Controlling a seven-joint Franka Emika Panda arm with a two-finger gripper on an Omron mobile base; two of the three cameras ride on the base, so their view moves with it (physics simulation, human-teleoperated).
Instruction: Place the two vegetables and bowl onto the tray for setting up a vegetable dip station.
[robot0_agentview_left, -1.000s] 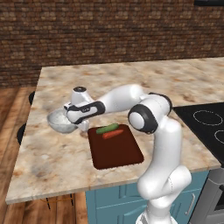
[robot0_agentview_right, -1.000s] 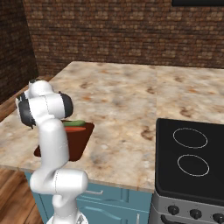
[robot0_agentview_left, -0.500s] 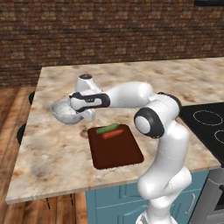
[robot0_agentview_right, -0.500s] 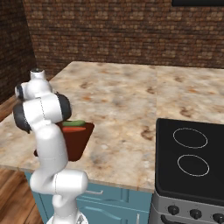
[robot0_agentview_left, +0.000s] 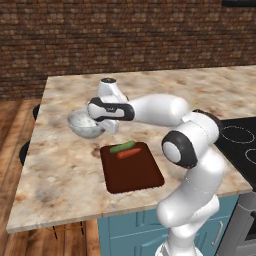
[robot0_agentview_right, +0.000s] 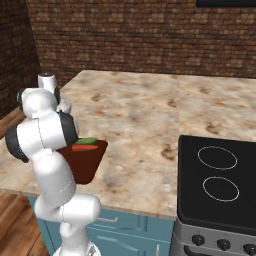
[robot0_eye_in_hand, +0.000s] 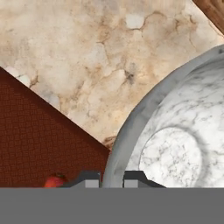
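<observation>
bowl comes up off the table
claw (robot0_eye_in_hand: 111, 177) pinching the bowl (robot0_agentview_left: 84, 124) rim, lifted beside the tray (robot0_agentview_left: 132, 171); carrot (robot0_agentview_left: 128, 153) and cucumber (robot0_agentview_left: 122, 147) already aboard.

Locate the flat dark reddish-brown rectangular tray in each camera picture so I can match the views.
Left base view: tray lies centre, near the counter's front edge.
Right base view: left of centre, partly behind the white arm.
Hand view: lower left corner.
Shared landmark: the slender orange-red carrot lying on it.
</observation>
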